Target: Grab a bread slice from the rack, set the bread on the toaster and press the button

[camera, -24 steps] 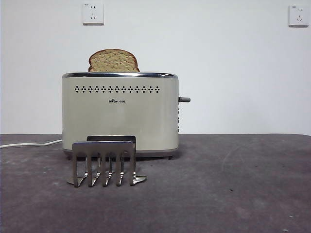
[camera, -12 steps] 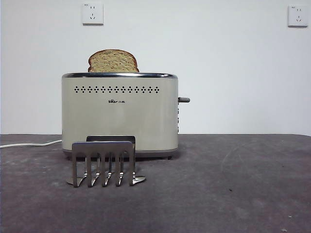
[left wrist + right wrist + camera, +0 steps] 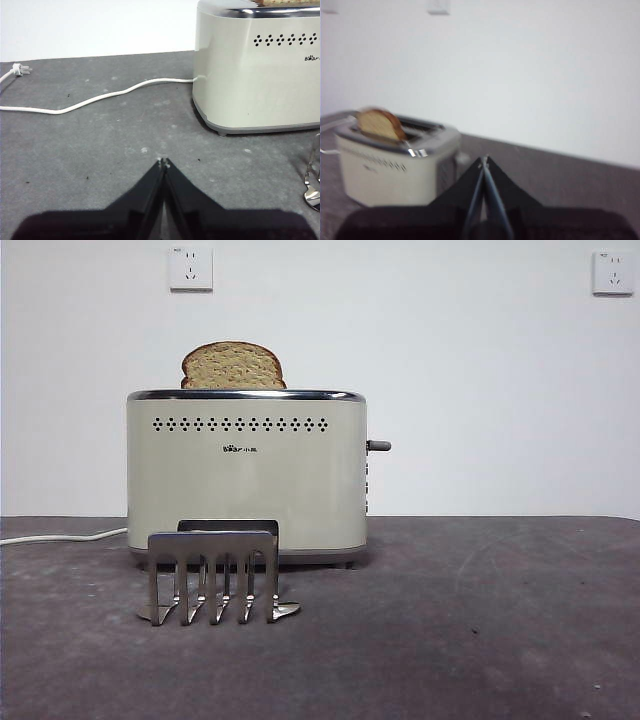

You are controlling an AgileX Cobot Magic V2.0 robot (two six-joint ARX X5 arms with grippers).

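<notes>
One speckled slice of bread (image 3: 233,366) stands in the boxy toaster (image 3: 246,475); both grippers closed, empty.

Left pincer (image 3: 163,162): matte black, wedge-shaped; right pincer (image 3: 484,161) seemingly alike, blurred.

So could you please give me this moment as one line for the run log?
bread: in toaster slot | rack: no bread | lever: untouched | left gripper: shut, low | right gripper: shut, raised
</notes>
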